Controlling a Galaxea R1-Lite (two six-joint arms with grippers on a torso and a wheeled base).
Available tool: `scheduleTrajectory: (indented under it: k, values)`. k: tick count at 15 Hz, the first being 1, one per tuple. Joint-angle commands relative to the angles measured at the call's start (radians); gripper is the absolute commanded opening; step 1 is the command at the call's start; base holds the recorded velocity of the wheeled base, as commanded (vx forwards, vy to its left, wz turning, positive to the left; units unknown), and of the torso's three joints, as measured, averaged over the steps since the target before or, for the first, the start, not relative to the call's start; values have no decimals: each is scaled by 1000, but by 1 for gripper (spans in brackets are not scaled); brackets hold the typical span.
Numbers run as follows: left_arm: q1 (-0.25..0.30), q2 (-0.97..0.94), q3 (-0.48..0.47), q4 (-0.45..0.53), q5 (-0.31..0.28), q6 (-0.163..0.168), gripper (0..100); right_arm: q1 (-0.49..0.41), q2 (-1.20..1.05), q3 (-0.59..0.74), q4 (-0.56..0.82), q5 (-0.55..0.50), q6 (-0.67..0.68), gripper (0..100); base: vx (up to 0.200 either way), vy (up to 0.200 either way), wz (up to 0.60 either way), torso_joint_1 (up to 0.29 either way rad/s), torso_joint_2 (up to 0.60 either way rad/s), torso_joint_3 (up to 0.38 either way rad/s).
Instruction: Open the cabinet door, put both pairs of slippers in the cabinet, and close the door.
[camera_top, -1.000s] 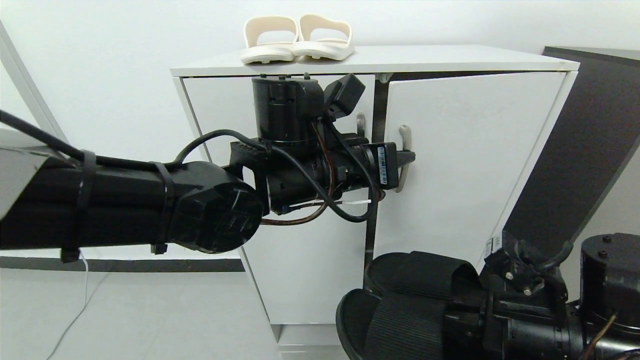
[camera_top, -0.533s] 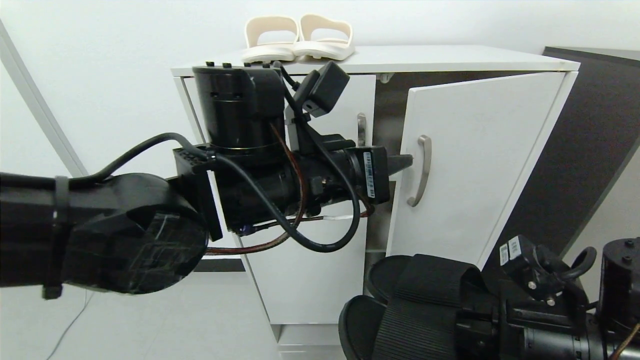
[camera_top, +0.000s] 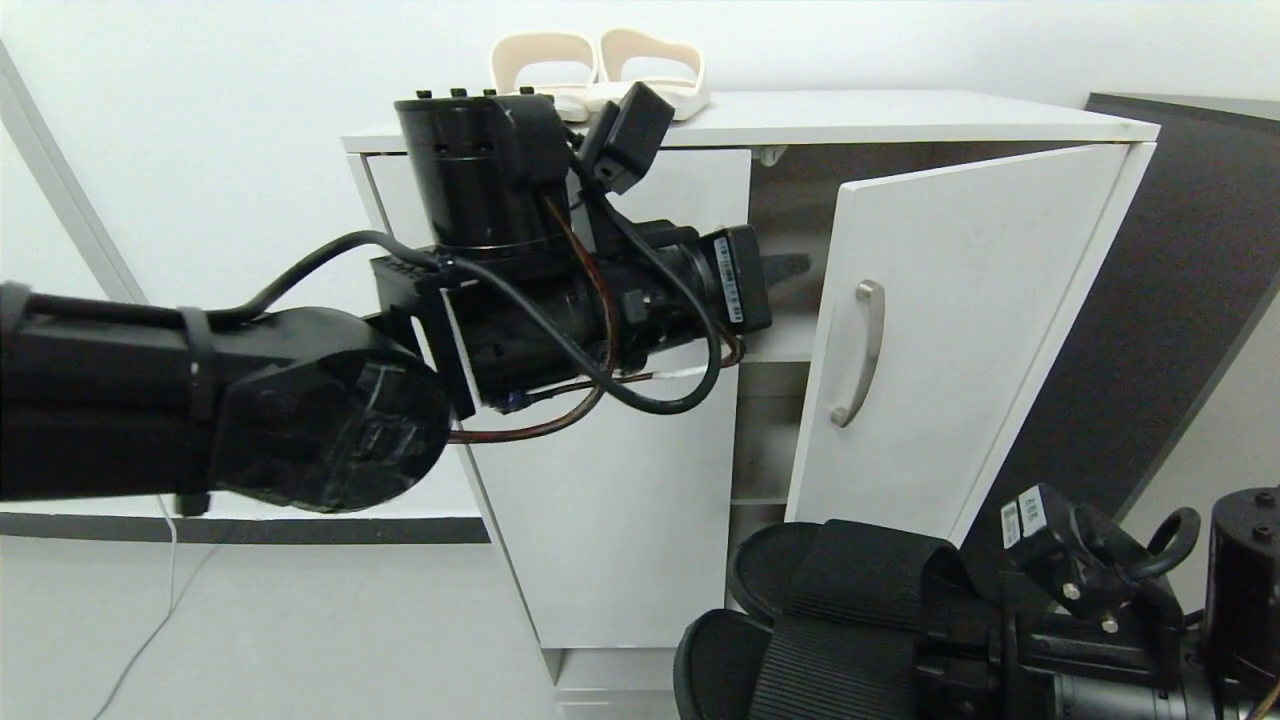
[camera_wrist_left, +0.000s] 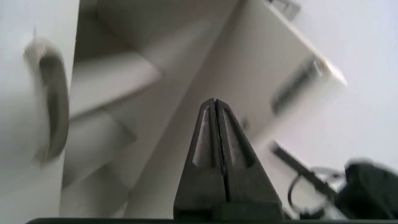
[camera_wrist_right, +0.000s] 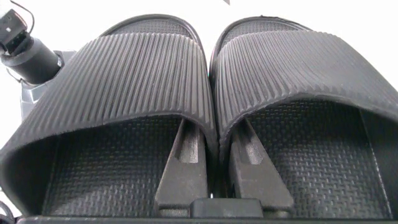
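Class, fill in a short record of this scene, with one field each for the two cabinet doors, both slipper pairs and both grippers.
Right door: partly open, handle free
Left door: shut
Cream slippers: on top of the cabinet
Black slippers: held low before the cabinet
Left gripper: shut, empty, at the opening
Right gripper: shut on the black slippers

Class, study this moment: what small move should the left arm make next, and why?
Probably swing the white right-hand cabinet door wider with the shut left end effector, which sits at the gap beside its free edge. The door stands partly open, and the opening looks narrow for the pair of black ribbed slippers.
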Motion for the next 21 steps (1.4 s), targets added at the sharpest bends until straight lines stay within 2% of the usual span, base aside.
scheduleTrajectory:
  k: [1,4,6,9,10,12,13,14,21]
  values:
    - [2,109,-83,-30,0,-26,0,2,4,0,0,-1,0,0,0,0,0,0,0,0]
    - [6,152,-126,-38,3,-40,0,9,7,2,3,-1,0,0,-67,0,0,1,2,-1]
    - [8,154,-126,-38,7,-56,0,23,0,2,34,-1,0,0,-200,0,0,2,2,2]
    - [6,145,-105,-50,4,-56,0,37,-13,8,39,-1,0,0,-200,0,0,4,-1,5]
    - [-14,134,-62,-84,-2,-52,0,49,-27,12,39,-1,0,0,-200,0,0,2,2,2]
    - [-97,134,-19,-133,-2,-38,0,58,-46,22,39,-1,-2,0,-200,0,0,2,5,0]
    - [-130,148,0,-202,-3,-6,0,66,-55,28,39,1,-13,0,0,0,0,0,0,0]
    - [-130,162,-3,-232,-3,-4,0,71,-55,29,39,1,-25,0,0,0,0,0,0,0]
    - [-100,157,10,-274,12,-4,0,72,-49,29,37,1,-28,0,0,0,0,0,0,0]
